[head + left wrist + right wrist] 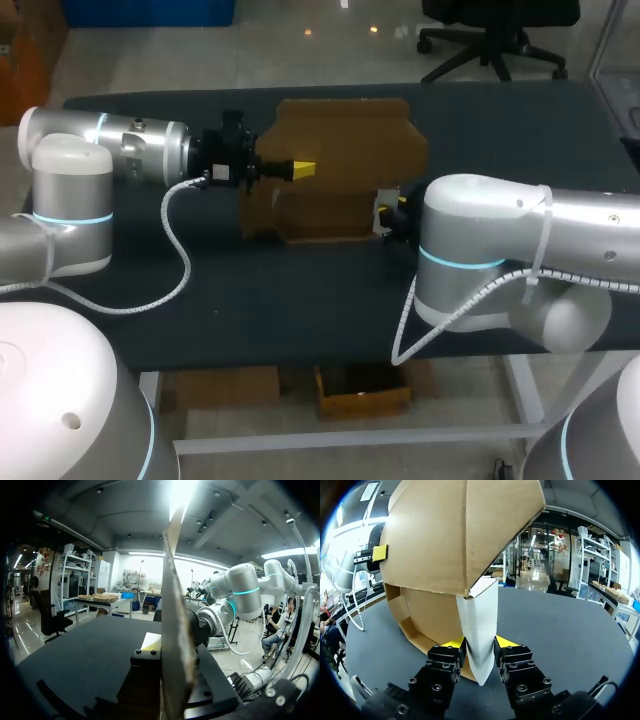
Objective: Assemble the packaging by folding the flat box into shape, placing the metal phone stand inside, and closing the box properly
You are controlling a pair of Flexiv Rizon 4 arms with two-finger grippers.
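The brown cardboard box [345, 150] stands partly folded at the table's middle, its open side toward the near edge. My left gripper [303, 168] comes in from the left and is shut on a thin upright box panel [175, 630], seen edge-on in the left wrist view; its yellow tip [380, 552] shows against the box [445, 535]. My right gripper [392, 212] is at the box's right side, part open around a white flap [480, 625] that stands between both yellow tips [480, 644]. No metal phone stand is in view.
The dark table [300, 300] stretches bare in front of the box and to both sides. My right arm's elbow [470, 240] lies low over the table just right of the box.
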